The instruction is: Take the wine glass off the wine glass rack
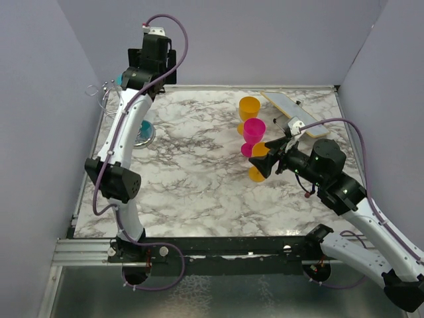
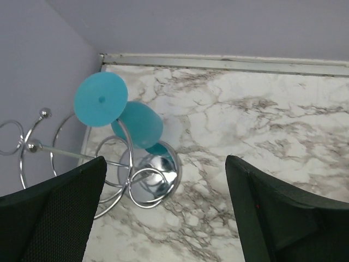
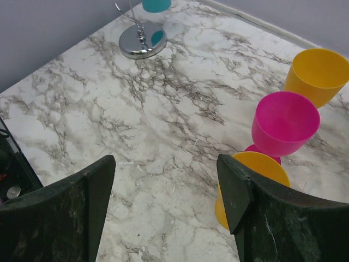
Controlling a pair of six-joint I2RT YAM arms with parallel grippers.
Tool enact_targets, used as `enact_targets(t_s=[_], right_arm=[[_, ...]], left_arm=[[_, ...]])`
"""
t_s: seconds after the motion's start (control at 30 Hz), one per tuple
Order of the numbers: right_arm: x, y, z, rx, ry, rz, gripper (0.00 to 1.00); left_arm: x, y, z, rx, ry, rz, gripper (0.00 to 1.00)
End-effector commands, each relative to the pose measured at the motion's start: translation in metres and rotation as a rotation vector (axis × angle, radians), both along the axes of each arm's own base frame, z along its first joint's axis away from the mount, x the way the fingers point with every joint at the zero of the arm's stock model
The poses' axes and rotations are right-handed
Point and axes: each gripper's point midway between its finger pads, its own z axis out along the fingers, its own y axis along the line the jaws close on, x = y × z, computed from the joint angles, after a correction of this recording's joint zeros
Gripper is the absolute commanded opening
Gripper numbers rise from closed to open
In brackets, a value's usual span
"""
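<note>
My left claw [image 2: 165, 164], spread wide, hovers to the right of the teal wine glass [image 2: 137, 124], apparently hanging inverted on the silver wire rack [image 2: 155, 176], frame left; right claw [image 3: 165, 161] likewise spread.

The desk [image 1: 199, 192] has a white marble-patterned top veined in grey and brown, evenly lit, with only soft shadows. Plain pale lavender-grey panels close it in on three sides: a back wall [image 1: 265, 40], a left wall [image 1: 33, 146] and a right wall [image 1: 391, 73]. A pale strip [image 2: 229, 59] runs along the far edge, where the desk meets the back wall. A black rail [image 1: 225, 246] lies along the near edge, with a dull, speckled metal sheet [image 1: 218, 298] below it.
</note>
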Motion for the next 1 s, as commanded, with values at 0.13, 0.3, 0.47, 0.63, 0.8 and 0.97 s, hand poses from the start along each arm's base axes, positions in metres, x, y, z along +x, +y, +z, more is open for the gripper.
enact_targets(t_s=[0.13, 0.3, 0.47, 0.63, 0.8, 0.97], right_arm=[[0.003, 0.004, 0.004, 0.011, -0.013, 0.003, 0.76], [0.003, 0.002, 0.003, 0.002, -0.007, -0.006, 0.76], [0.001, 0.001, 0.005, 0.009, -0.016, 0.002, 0.76], [0.000, 0.002, 0.004, 0.011, -0.016, 0.007, 0.76], [0.000, 0.004, 0.004, 0.020, -0.022, 0.016, 0.76], [-0.001, 0.005, 0.008, 0.028, -0.033, 0.026, 0.76]], left_arm=[[0.027, 0.039, -0.006, 0.386, 0.060, 0.177, 0.89], [0.045, 0.052, -0.019, 0.380, 0.050, 0.218, 0.84], [0.062, 0.062, -0.031, 0.395, 0.035, 0.211, 0.80], [0.074, 0.073, -0.040, 0.428, 0.035, 0.218, 0.79], [0.085, 0.082, -0.042, 0.507, 0.023, 0.209, 0.77], [0.090, 0.096, -0.052, 0.525, 0.045, 0.224, 0.77]])
